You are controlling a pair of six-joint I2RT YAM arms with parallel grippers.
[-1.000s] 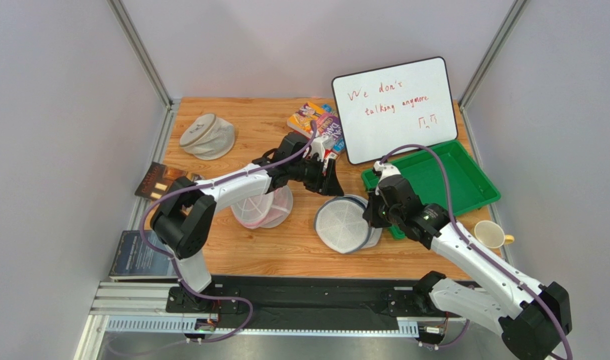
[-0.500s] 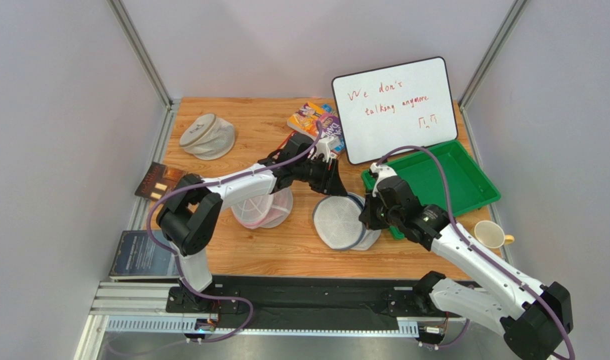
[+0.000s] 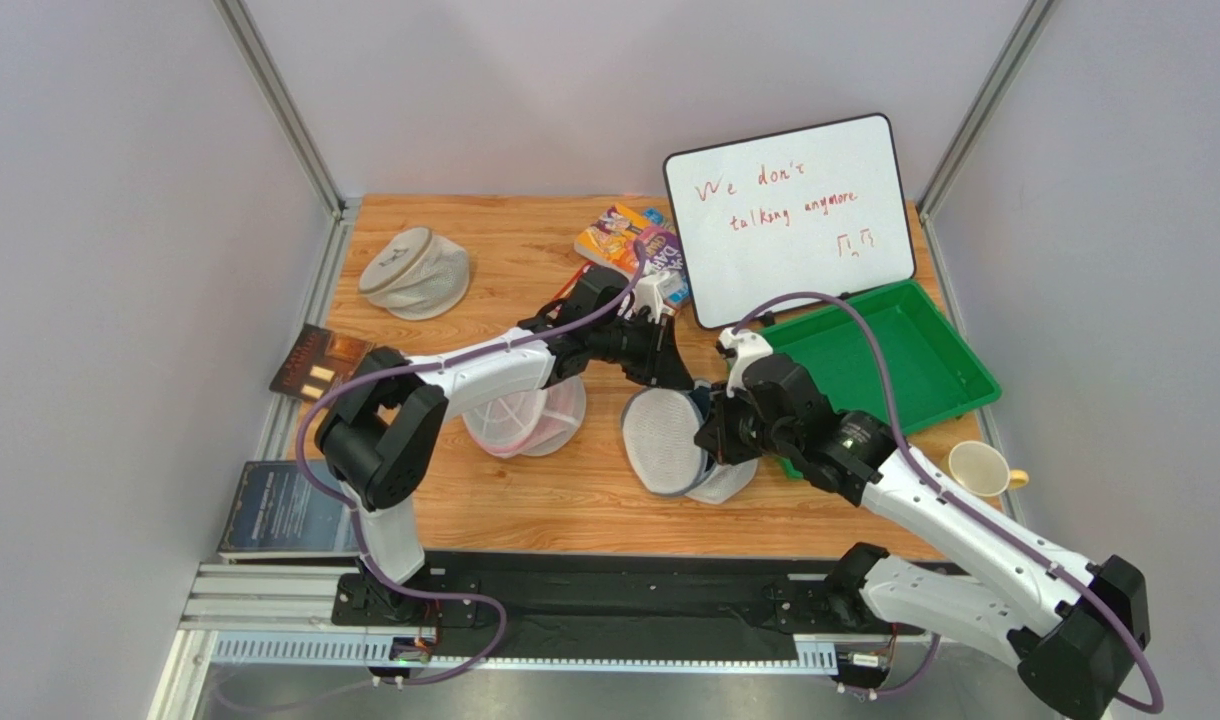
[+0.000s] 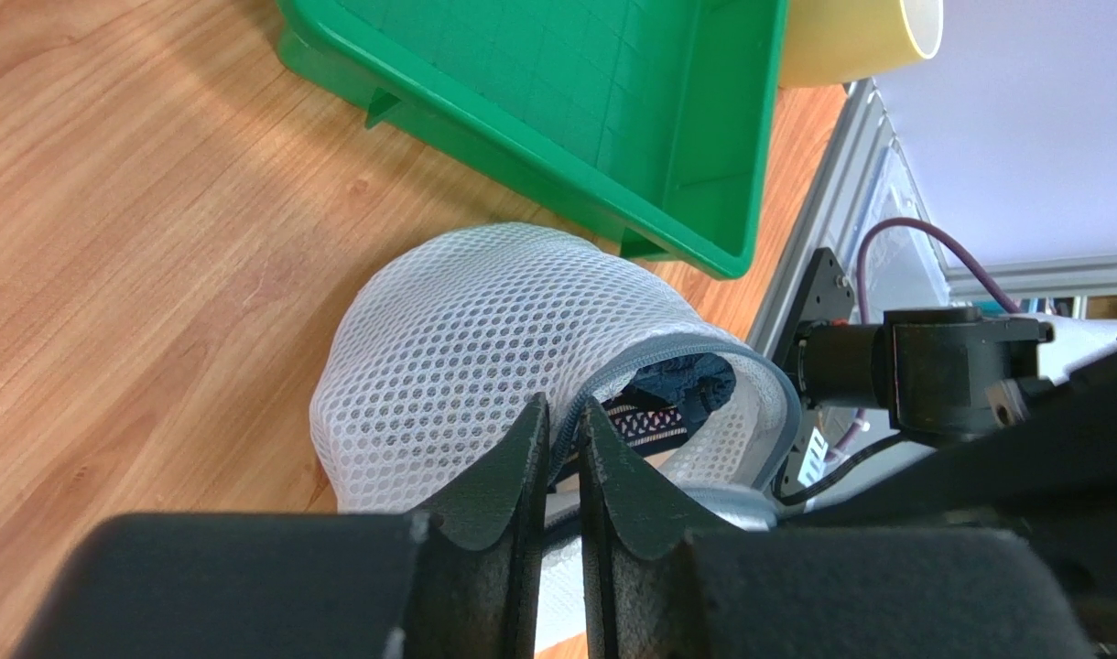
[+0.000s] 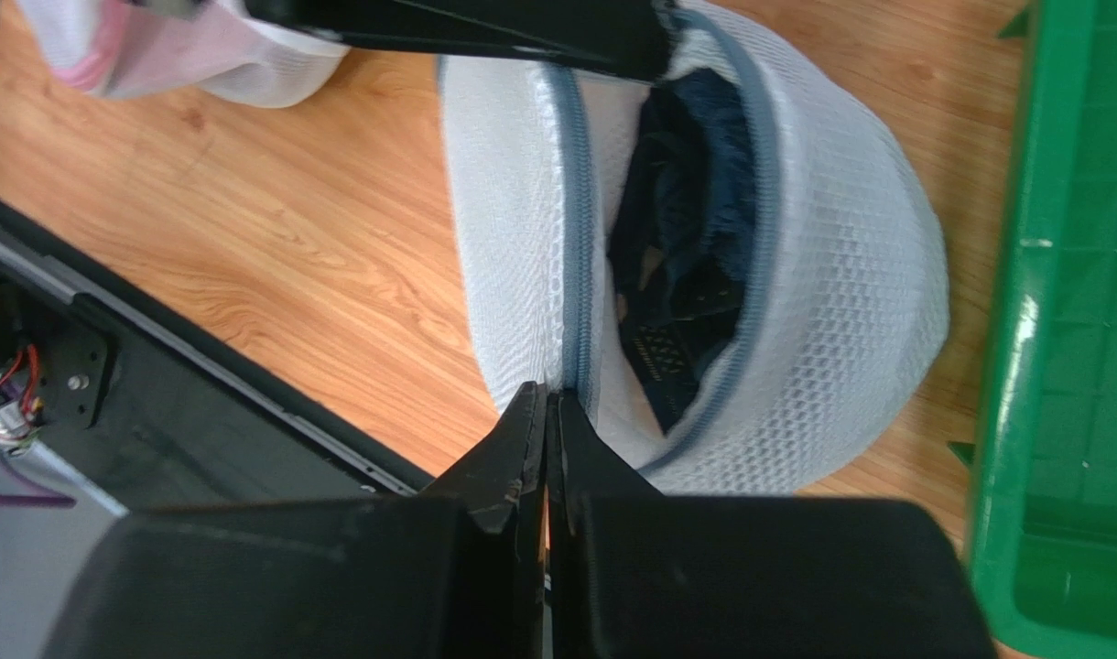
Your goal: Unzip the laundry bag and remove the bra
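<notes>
The white mesh laundry bag [image 3: 664, 446] lies on the table between the arms, on its side. Its grey-blue zipper rim [image 5: 567, 206] gapes open. The dark navy bra [image 5: 681, 234] sits bunched inside the opening and also shows past the rim [image 4: 677, 382] in the left wrist view. My left gripper [image 4: 561, 412] is at the bag's far edge, its jaws nearly together with the zipper rim pinched between them. My right gripper [image 5: 550, 401] is shut on the near end of the zipper edge [image 3: 709, 435].
A pink-tinted mesh bag [image 3: 526, 414] sits just left of the laundry bag, under the left arm. A green tray [image 3: 909, 360] lies to the right, with a yellow cup [image 3: 980, 468] beyond it. Behind stand a whiteboard [image 3: 789, 218], books [image 3: 628, 240] and a beige-grey bag [image 3: 415, 273].
The left gripper stayed at the bag's far rim and its jaws closed on it. The right gripper moved left, carrying the bag's near edge with it.
</notes>
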